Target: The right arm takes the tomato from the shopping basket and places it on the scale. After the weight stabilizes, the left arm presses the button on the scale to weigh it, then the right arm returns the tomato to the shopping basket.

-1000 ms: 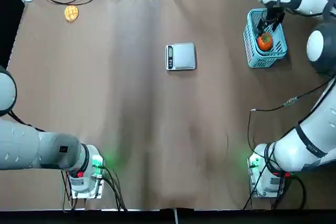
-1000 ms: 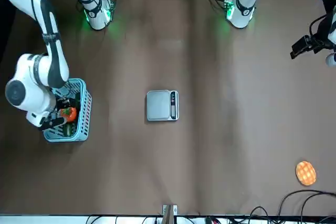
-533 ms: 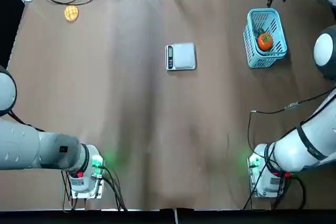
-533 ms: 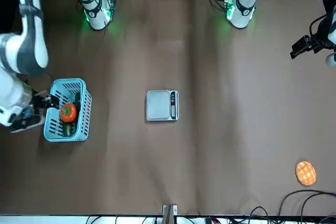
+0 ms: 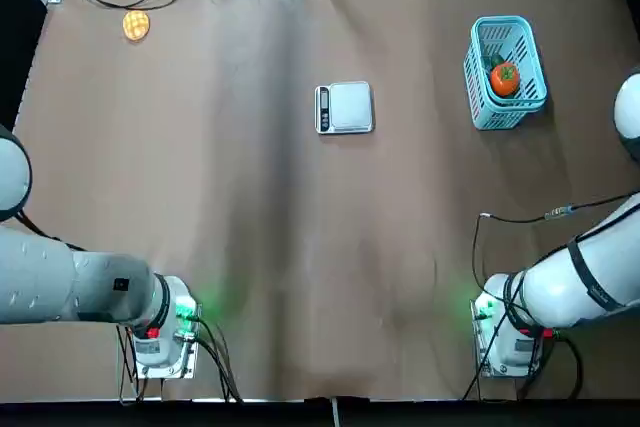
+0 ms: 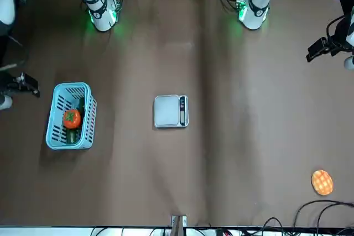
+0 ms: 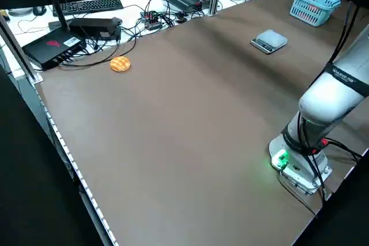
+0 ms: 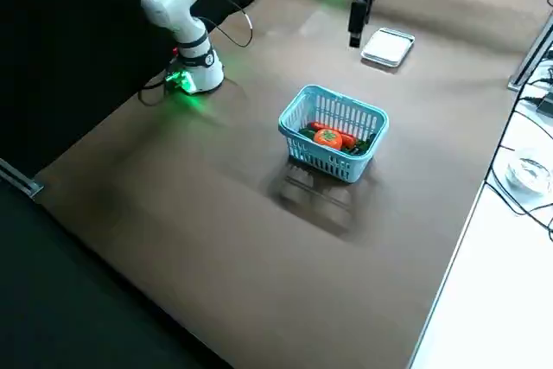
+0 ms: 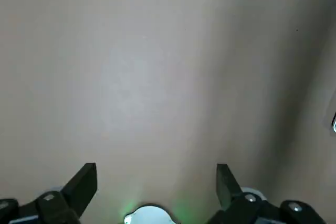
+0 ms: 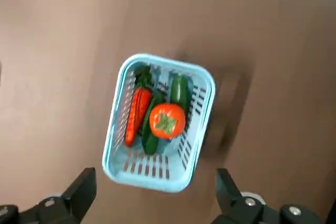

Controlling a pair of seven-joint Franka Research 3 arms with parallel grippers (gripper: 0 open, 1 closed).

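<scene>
Brown desk (image 5: 300, 207): the tomato (image 10: 167, 120) sits in the right-hand basket (image 10: 121, 178); only the right wrist view fully bares the carrot (image 10: 137, 109). Both the left claw (image 9: 157, 179) and right claw (image 10: 156, 182) gape, empty.

Right arm (image 5: 600, 267): reaching from its green-lit base (image 5: 508, 337) toward the right edge of the top view, a rounded white joint (image 5: 628, 109) showing at that edge. Right gripper (image 10: 156, 184): hovering raised on the robot's right, its two black fingers standing wide apart. Left arm (image 5: 80, 282): extending from its own green-lit base (image 5: 172, 332) out past the left edge of the top view, idling. Left gripper (image 9: 156, 184): hanging in the air on the robot's left, its fingers also standing wide apart.
</scene>
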